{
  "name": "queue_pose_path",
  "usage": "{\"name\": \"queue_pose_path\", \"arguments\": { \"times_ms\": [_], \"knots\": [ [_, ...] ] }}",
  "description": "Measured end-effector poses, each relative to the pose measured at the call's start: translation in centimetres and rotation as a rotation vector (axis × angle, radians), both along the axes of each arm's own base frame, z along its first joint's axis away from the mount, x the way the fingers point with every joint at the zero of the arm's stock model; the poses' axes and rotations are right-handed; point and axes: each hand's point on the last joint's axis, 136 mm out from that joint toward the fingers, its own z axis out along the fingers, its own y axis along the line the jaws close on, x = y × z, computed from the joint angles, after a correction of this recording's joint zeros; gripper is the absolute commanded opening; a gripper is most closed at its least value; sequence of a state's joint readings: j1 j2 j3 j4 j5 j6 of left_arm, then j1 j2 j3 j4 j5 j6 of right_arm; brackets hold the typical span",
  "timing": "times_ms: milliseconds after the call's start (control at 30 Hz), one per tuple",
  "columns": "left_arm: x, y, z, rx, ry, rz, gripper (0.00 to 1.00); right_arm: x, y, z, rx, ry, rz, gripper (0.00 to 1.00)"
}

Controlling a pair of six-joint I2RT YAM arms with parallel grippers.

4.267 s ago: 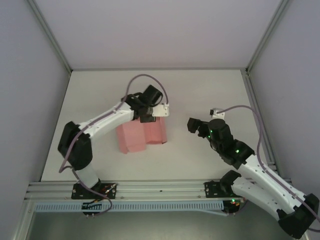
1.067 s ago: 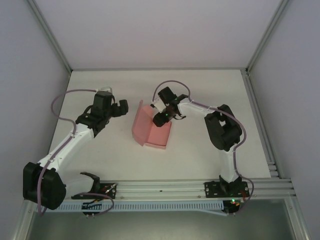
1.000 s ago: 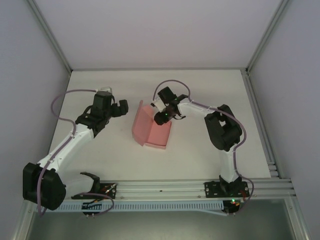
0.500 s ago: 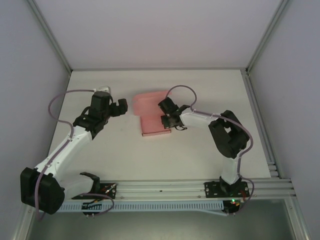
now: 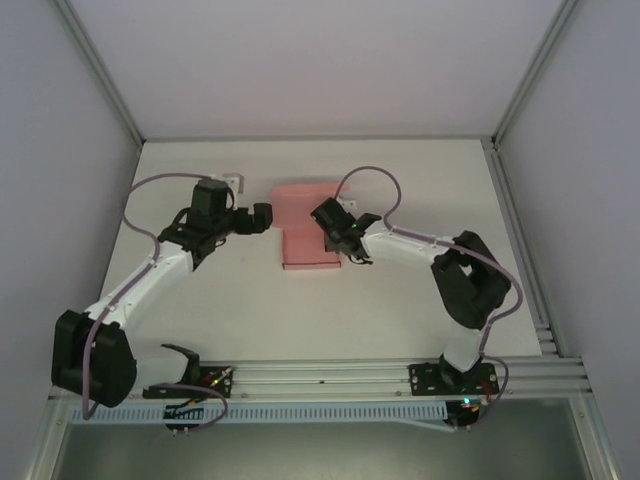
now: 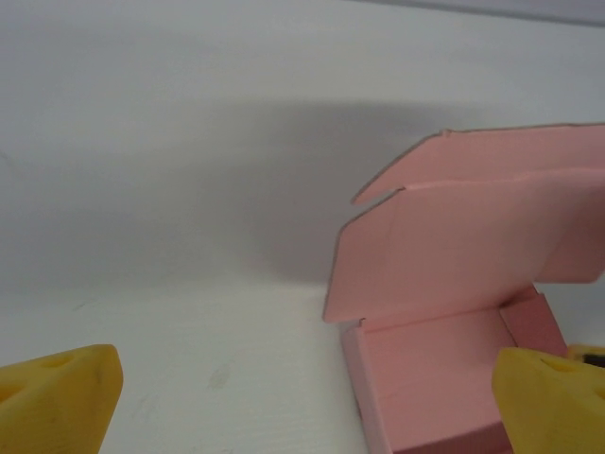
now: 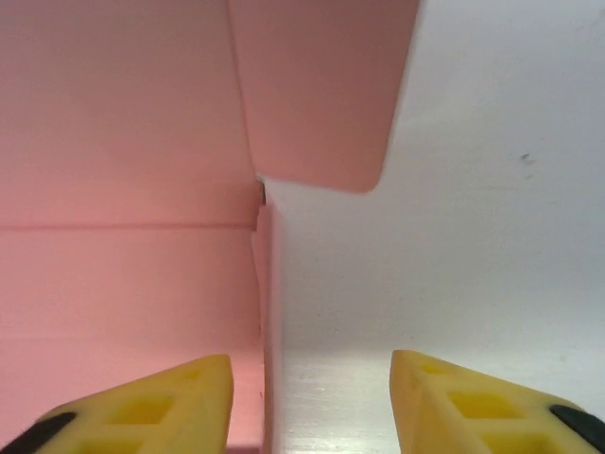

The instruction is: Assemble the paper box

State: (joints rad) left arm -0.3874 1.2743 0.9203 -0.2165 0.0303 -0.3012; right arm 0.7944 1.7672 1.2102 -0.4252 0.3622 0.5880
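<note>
On white table [image 5: 400,300], pink paper box [image 5: 310,245], lid flap up; left pincer [image 5: 262,216], right pincer [image 7: 312,378] released.

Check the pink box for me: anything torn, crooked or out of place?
Nothing looks torn or crushed. The paper box is half built: its lid stands open at the far side, and a rounded side flap hangs untucked on its right side.

Bright diffuse light; soft grey shadow behind paper box [image 6: 444,274]; wrist views slightly blurred
</note>
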Motion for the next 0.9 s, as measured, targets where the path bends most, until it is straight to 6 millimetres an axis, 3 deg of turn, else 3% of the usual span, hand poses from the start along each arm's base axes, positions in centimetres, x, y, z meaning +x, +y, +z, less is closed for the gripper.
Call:
{"name": "queue_pose_path", "arguments": {
  "times_ms": [100, 200, 300, 400, 600, 733, 800, 900],
  "knots": [
    [0.6, -1.3, -0.6, 0.008, 0.014, -0.086, 1.00, 0.7, 0.0, 3.7, 0.057, -0.082, 0.060, 0.83],
    [1.8, -2.1, -1.0, 0.018, 0.018, -0.161, 1.00, 2.3, -0.7, 7.0, 0.142, -0.158, 0.126, 0.88],
    [3.4, -2.3, -1.1, 0.025, 0.014, -0.221, 0.95, 4.4, -1.7, 8.8, 0.192, -0.203, 0.216, 0.88],
    [4.8, -2.5, -1.6, 0.039, 0.016, -0.279, 0.89, 5.8, -2.1, 8.6, 0.190, -0.194, 0.326, 0.85],
    [5.5, -3.7, -3.9, 0.087, 0.058, -0.418, 0.77, 8.8, 0.1, 7.1, 0.188, -0.129, 0.500, 0.74],
    [5.6, -4.0, -5.0, 0.108, 0.085, -0.465, 0.68, 8.9, 0.6, 5.8, 0.202, -0.077, 0.551, 0.71],
    [5.8, -4.1, -5.4, 0.113, 0.093, -0.479, 0.58, 8.4, 0.5, 5.4, 0.205, -0.050, 0.562, 0.70],
    [5.9, -4.4, -5.6, 0.118, 0.094, -0.502, 0.49, 8.1, 0.5, 5.2, 0.204, -0.039, 0.576, 0.61]
  ]
}}
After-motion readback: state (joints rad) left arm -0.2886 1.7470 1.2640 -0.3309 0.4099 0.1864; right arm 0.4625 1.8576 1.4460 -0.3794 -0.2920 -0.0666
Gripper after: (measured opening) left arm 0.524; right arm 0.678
